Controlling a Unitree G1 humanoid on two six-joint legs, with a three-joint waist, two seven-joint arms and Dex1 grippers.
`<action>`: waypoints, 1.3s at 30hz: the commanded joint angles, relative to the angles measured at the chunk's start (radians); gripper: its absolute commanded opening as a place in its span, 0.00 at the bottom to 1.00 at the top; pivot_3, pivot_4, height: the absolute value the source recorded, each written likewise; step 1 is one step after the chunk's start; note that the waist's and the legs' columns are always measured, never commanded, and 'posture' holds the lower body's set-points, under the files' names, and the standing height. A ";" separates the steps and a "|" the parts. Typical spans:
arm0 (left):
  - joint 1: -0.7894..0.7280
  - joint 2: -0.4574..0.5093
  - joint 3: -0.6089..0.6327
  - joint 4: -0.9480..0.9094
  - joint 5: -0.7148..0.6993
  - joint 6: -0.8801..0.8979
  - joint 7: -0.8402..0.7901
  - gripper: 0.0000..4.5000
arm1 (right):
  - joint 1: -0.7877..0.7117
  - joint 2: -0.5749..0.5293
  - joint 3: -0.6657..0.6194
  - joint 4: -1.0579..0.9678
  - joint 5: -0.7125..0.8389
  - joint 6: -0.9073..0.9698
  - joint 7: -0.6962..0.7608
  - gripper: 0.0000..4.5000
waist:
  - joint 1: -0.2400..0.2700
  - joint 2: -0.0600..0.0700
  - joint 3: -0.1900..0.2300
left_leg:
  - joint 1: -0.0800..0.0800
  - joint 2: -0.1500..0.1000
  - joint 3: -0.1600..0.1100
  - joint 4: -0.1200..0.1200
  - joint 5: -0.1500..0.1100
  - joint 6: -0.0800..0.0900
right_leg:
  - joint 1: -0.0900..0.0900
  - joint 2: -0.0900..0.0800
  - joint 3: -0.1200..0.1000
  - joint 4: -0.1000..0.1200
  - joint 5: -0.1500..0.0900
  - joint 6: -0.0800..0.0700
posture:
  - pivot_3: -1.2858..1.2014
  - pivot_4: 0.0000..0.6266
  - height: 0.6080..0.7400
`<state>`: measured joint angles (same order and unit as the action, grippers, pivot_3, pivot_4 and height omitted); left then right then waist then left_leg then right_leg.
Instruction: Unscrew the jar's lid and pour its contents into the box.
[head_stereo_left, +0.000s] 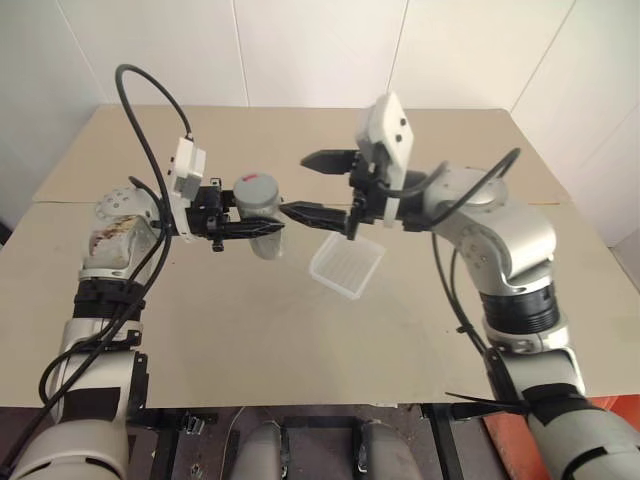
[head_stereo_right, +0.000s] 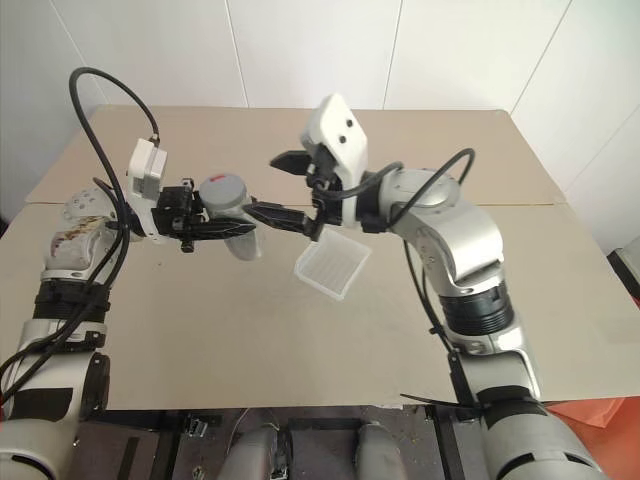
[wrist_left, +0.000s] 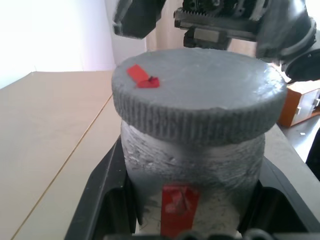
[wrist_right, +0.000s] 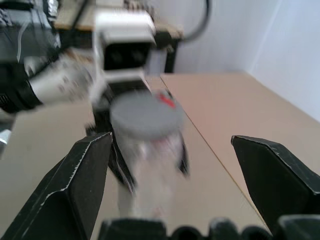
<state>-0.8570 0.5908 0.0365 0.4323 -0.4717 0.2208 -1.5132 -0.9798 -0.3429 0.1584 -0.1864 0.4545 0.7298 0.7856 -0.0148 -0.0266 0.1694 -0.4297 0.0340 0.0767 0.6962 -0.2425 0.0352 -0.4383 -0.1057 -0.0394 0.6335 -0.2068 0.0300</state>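
My left gripper (head_stereo_left: 268, 222) is shut on the jar (head_stereo_left: 262, 215) and holds it upright in the air above the table. The grey lid (head_stereo_left: 256, 188) sits on the jar, with a small red mark on its top (wrist_left: 142, 76). The jar's contents are hidden. To the right of the lid, my right gripper (head_stereo_left: 294, 185) stands open and level, one finger farther back and one nearer, touching nothing. In the right wrist view the lid (wrist_right: 145, 115) lies ahead between the spread fingers (wrist_right: 80, 175). The clear box (head_stereo_left: 347, 265) rests on the table below the right gripper.
The beige table (head_stereo_left: 250, 330) has a seam running across its far part and a white wall behind its far edge. An orange object (head_stereo_left: 610, 405) stands off the table's near right corner. Cables loop from both wrists.
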 joint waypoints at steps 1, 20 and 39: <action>-0.030 -0.002 0.004 -0.004 0.003 -0.017 -0.005 0.44 | -0.038 0.026 0.005 -0.012 -0.002 -0.004 -0.021 0.99 | 0.000 0.000 0.000 | 0.000 0.000 0.000 0.000 0.000 0.000 | 0.000 0.000 0.000 0.000 0.000 0.000 | 0.52 0.24 1.00; -0.020 0.002 0.009 -0.029 -0.004 -0.014 -0.003 0.44 | -0.077 0.104 0.052 0.095 -0.053 -0.007 -0.048 0.99 | 0.000 0.000 0.000 | 0.000 0.000 0.000 0.000 0.000 0.000 | 0.000 0.000 0.000 0.000 0.000 0.000 | 0.52 0.24 1.00; -0.013 0.016 0.010 -0.046 -0.008 -0.004 -0.006 0.44 | -0.051 0.049 0.011 0.091 -0.039 -0.016 -0.017 0.99 | 0.000 0.000 0.000 | 0.000 0.000 0.000 0.000 0.000 0.000 | 0.000 0.000 0.000 0.000 0.000 0.000 | 0.52 0.24 1.00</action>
<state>-0.8626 0.5915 0.0278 0.4200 -0.4673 0.2214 -1.5089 -1.0305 -0.2829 0.2132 -0.0603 0.4148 0.7448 0.7690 -0.0146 -0.0266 0.1694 -0.4298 0.0339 0.0767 0.6961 -0.2425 0.0352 -0.4382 -0.1057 -0.0394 0.6330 -0.2069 0.0300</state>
